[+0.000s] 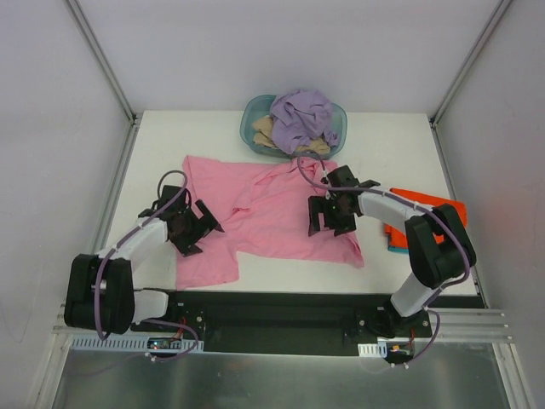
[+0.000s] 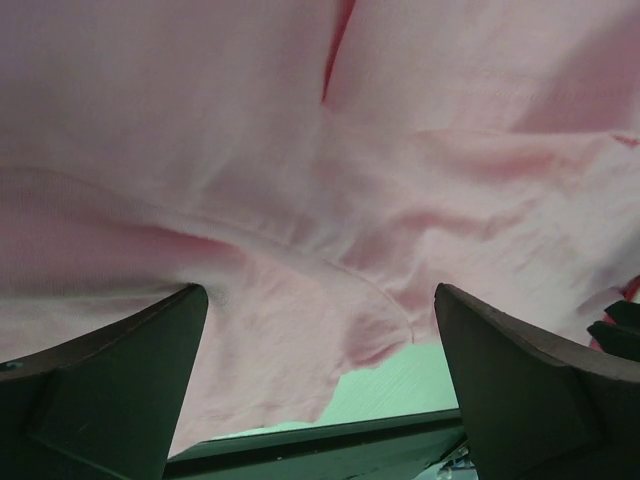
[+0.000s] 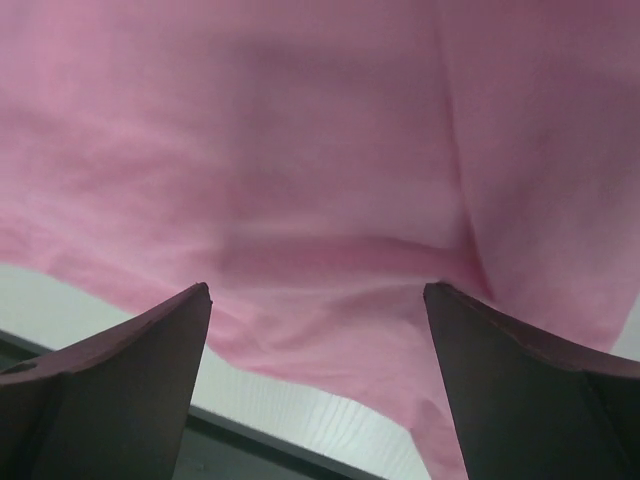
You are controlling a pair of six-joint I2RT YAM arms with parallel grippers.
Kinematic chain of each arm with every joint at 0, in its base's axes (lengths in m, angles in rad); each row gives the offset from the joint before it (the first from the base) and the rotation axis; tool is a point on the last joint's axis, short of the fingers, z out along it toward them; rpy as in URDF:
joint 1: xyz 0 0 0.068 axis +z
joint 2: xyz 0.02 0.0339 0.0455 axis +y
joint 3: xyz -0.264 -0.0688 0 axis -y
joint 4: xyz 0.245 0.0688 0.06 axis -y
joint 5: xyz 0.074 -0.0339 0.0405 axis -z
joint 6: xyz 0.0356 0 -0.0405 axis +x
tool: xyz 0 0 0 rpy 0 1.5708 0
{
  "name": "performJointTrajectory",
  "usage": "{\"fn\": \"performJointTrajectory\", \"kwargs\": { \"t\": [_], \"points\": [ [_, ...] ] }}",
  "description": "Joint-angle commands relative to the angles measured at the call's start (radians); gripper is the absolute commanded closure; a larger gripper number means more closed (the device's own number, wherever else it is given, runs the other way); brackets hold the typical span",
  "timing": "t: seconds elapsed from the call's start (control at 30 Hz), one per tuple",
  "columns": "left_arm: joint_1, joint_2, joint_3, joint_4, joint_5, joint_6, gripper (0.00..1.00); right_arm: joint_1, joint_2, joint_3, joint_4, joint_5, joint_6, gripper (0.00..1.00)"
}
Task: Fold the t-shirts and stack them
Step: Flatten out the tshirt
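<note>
Right claw over pink t-shirt, orange-red t-shirt partly behind arm

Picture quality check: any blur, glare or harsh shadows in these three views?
Top external: sharp, evenly lit, only faint shadows on the pink t-shirt. Left wrist: cloth slightly soft, left fingers dark and underexposed. Right wrist: blurriest, folds smeared, right fingers near-silhouettes. No glare in any view.

At the far edge of the white table in front of me sits a teal translucent oval basket. White walls with grey posts surround it; a black strip lines the near edge.
</note>
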Motion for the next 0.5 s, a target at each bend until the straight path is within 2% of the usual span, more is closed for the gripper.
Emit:
{"fn": "performJointTrajectory", "kwargs": {
  "t": [0.0, 0.13, 0.27, 0.4, 0.47],
  "points": [
    [0.006, 0.141, 0.092, 0.018, -0.060, 0.066, 0.01, -0.073, 0.096, 0.082, 0.046, 0.033, 0.017, 0.08],
    [0.006, 0.253, 0.219, 0.019, -0.085, 0.096, 0.01, -0.122, 0.125, 0.152, 0.030, 0.090, -0.004, 0.07],
    [0.006, 0.281, 0.301, 0.019, -0.048, 0.122, 0.01, -0.128, 0.102, 0.208, 0.013, 0.096, -0.038, 0.07],
    [0.006, 0.209, 0.286, 0.013, -0.019, 0.119, 0.01, -0.128, 0.018, 0.189, 0.004, 0.025, -0.053, 0.07],
    [0.006, 0.118, 0.238, -0.025, -0.037, 0.113, 0.01, -0.124, -0.063, 0.143, 0.004, 0.013, -0.055, 0.06]
  ]
}}
